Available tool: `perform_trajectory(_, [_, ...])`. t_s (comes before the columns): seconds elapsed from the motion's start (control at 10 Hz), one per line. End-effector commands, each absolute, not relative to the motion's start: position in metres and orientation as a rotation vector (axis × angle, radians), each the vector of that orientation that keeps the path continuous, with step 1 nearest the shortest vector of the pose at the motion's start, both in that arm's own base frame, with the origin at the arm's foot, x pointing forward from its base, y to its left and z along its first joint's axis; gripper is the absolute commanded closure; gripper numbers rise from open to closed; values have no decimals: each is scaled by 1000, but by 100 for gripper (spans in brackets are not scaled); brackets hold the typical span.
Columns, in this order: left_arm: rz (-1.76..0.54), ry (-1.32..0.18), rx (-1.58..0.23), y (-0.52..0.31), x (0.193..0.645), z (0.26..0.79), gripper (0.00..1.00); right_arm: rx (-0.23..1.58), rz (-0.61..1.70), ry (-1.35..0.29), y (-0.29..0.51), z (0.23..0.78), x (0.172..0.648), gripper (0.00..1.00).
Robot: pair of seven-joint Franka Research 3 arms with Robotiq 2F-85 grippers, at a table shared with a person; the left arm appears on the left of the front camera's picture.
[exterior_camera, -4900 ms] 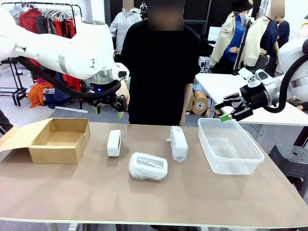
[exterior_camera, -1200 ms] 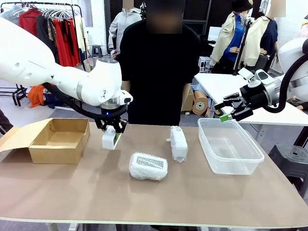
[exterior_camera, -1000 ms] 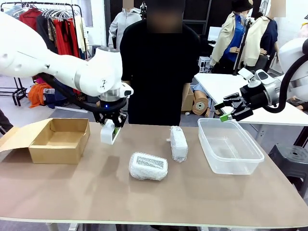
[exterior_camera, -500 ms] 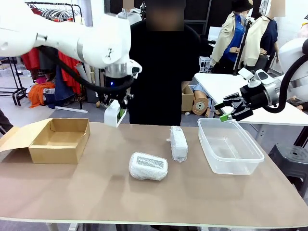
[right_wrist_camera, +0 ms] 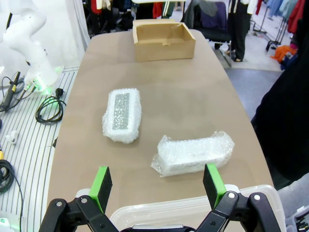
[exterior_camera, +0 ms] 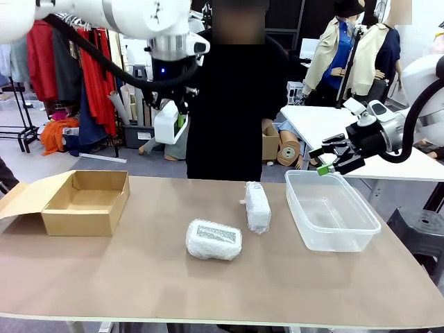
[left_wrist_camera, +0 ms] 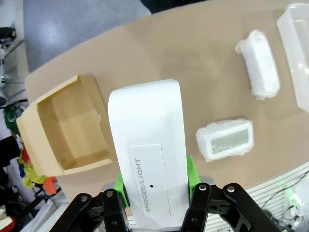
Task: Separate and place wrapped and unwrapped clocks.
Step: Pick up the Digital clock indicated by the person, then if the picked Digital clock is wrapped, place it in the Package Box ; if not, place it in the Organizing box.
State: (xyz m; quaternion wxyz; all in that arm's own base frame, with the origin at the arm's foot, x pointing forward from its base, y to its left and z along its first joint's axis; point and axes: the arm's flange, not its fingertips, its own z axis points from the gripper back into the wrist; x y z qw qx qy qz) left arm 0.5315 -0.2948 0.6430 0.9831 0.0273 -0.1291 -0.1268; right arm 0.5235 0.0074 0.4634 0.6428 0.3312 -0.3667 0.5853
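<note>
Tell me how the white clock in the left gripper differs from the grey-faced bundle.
The white clock is bare; the grey-faced bundle is bubble-wrapped. The clock hangs above the table, clamped in the left gripper; the bundle lies on the table. Both are oblong with rounded corners.

Taking the front bundle (exterior_camera: 214, 239) on my tabletop (exterior_camera: 139, 284) as marker, I see the box (exterior_camera: 87, 201) left of it, the rear bundle (exterior_camera: 257, 206) just behind-right, the tub (exterior_camera: 331, 210) farther right, and the bare clock (exterior_camera: 169, 123) high above, behind-left.
</note>
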Motion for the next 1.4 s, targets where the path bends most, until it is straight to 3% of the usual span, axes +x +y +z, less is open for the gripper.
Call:
perform_trajectory(0.0, [-289, -289, 85, -300, 531, 658, 100, 752, 1334, -838, 7, 465, 524, 0])
perform_trajectory(1.3, [-264, -275, 54, -298, 528, 655, 100, 752, 1334, -838, 7, 465, 524, 0])
